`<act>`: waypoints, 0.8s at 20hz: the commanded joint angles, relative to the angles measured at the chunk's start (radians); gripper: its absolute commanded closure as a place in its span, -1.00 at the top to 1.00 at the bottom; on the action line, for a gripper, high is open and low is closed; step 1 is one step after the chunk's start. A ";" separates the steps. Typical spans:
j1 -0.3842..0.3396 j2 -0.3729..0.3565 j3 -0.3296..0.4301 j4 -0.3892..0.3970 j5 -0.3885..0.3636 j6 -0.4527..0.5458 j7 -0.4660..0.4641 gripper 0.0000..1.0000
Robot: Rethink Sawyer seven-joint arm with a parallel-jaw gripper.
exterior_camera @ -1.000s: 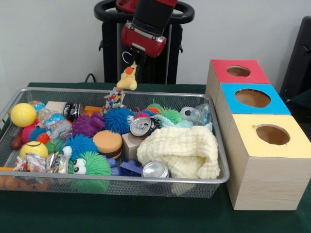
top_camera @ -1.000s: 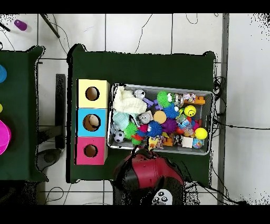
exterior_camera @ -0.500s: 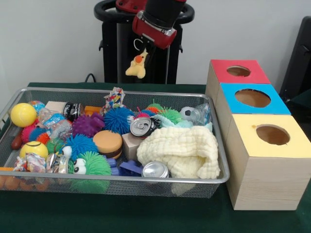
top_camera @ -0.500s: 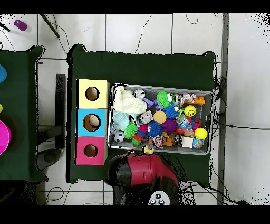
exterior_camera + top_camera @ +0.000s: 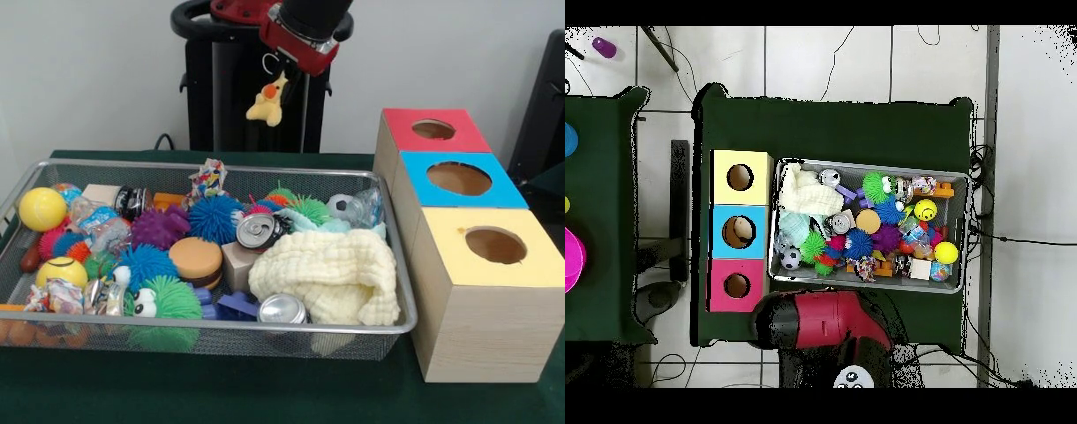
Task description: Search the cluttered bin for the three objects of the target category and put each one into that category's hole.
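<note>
In the front view, at the left, the wire mesh bin [image 5: 35,168] stands on the dark green tablecloth [image 5: 265,397] and it is full of clutter: a yellow ball [image 5: 41,208] in its far left corner, spiky rubber balls in purple [image 5: 159,227] and blue [image 5: 214,217] near the middle, two crushed drink cans [image 5: 258,231], and a folded cream towel [image 5: 327,274] toward its right end. Above the far edge of the bin, high in the air, the gripper [image 5: 276,72] pinches a small yellow plush duck with an orange beak [image 5: 269,99], which hangs below the pincer with its long axis nearly vertical and touches nothing else. To the right of the bin stand three wooden boxes in a row, each with a round hole on top: the red-topped box [image 5: 424,141] is the farthest, then the blue-topped box [image 5: 490,190], and the yellow-topped box [image 5: 521,269] is the nearest. The duck is well apart from all the boxes, to the left of them and higher. I judge that the transport step is in progress, and the coming move calls for carrying the duck sideways to the right until it hangs over the proper hole; which hole belongs to it I cannot tell.
</note>
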 commanded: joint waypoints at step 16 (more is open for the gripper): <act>0.098 0.071 0.019 -0.075 0.239 0.072 0.222 -1.00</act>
